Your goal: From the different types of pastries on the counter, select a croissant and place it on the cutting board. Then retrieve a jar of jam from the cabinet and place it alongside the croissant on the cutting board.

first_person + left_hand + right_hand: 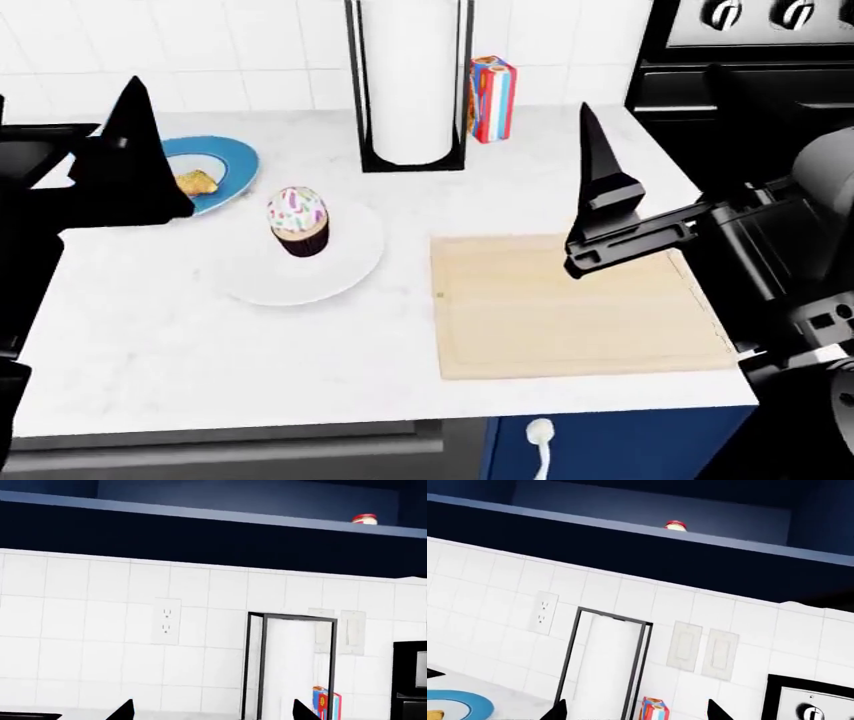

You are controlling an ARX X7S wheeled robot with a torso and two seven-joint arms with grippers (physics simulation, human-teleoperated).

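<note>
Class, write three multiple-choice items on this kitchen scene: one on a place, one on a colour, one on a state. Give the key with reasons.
1. Where is the croissant?
A. cutting board
B. blue plate
C. white plate

2. What colour is the cupcake frosting?
A. white
B. brown
C. green

3. What lies on the cutting board?
A. jam jar
B. cupcake
C. nothing

Key: 1 B, it lies on the blue plate. 2 A, white with coloured sprinkles. 3 C, the wood is bare; the jam jar sits up in the cabinet.

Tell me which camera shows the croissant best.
The head view: the croissant lies on the blue plate, partly behind the left gripper. The right wrist view catches only a sliver at its edge; the left wrist view shows none.
</note>
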